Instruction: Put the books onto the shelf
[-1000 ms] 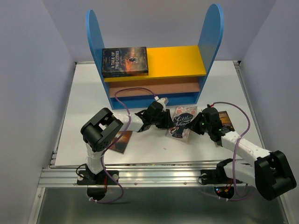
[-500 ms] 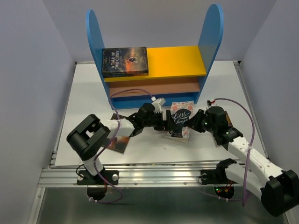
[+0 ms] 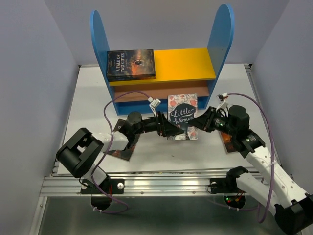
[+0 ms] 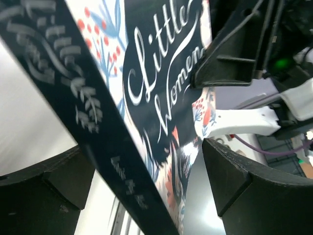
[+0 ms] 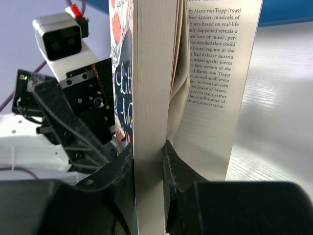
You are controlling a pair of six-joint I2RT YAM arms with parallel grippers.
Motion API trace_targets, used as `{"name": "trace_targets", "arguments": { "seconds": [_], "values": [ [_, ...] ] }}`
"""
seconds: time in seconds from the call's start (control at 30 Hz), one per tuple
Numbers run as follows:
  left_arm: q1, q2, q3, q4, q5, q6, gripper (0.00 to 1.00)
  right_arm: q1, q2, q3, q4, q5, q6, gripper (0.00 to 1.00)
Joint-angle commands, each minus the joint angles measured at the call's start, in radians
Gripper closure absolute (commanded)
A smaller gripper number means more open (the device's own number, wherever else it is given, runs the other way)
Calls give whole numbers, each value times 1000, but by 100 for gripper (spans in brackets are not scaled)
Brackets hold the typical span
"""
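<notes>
Step in hand: moving the Little Women paperback (image 3: pixel 182 113) to the shelf (image 3: pixel 222 34). The book is held upright above table centre, with the shelf at its 12 o'clock.

The right gripper (image 3: pixel 199 123), at the book's 3 o'clock, pinches the page block. Some rear pages (image 5: pixel 215 73) splay outside the pinch.

The left gripper (image 3: pixel 172 130), at 8 o'clock, has its jaws spread wide astride the spine and grips nothing.

Next move, as judged: the left gripper closes on the book and carries it toward 12 o'clock onto a board, perhaps beside A Tale of Two Cities (image 3: pixel 130 64). The loose pages may snag.

floral book (image 3: pixel 182 115) upright, dark book (image 3: pixel 130 64) atop shelf (image 3: pixel 186 63)
</notes>
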Motion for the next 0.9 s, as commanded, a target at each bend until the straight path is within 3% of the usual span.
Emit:
{"name": "trace_targets", "arguments": {
  "seconds": [0.0, 0.07, 0.1, 0.17, 0.2, 0.3, 0.33, 0.4, 0.47, 0.53, 0.57, 0.6, 0.63, 0.7, 0.87],
  "values": [
    [-2, -23, 2, 177, 64, -51, 10, -2, -5, 69, 120, -116, 10, 99],
    [-2, -47, 6, 168, 61, -48, 25, -2, 15, 67, 124, -129, 8, 99],
    [-2, -60, 6, 159, 53, -44, 45, -2, 21, 66, 126, -124, 5, 99],
    [-4, -104, 7, 119, 48, -23, 58, -2, 30, 69, 124, -89, -1, 99],
    [-6, -121, 7, 70, 38, -11, 69, -2, 39, 75, 124, -80, -11, 99],
    [-12, -191, 10, -31, -20, 40, 87, -2, 58, 89, 124, -52, -21, 99],
    [-12, -208, 8, -74, -37, 46, 100, -2, 70, 93, 121, -49, -25, 99],
    [-13, -256, -1, -108, -83, 51, 100, -2, 76, 110, 120, -31, -44, 93],
    [-13, -305, -6, -133, -137, 41, 100, -2, 73, 141, 91, 11, -61, 58],
    [-15, -360, 2, -209, -191, 41, 100, -2, 65, 172, 13, 75, -93, 40],
    [-18, -377, 22, -250, -264, 44, 100, -2, 55, 202, -15, 163, -111, 16],
    [-22, -394, 39, -295, -303, 52, 100, -2, 47, 213, -62, 211, -116, 5],
    [-24, -424, 66, -361, -347, 51, 100, -2, 24, 219, -83, 301, -117, 0],
    [-26, -449, 92, -401, -459, 42, 100, -2, -2, 222, -113, 385, -110, 0],
    [-29, -503, 218, -469, -663, 12, 100, -2, -33, 233, -158, 486, -114, 0]
  ]
}}
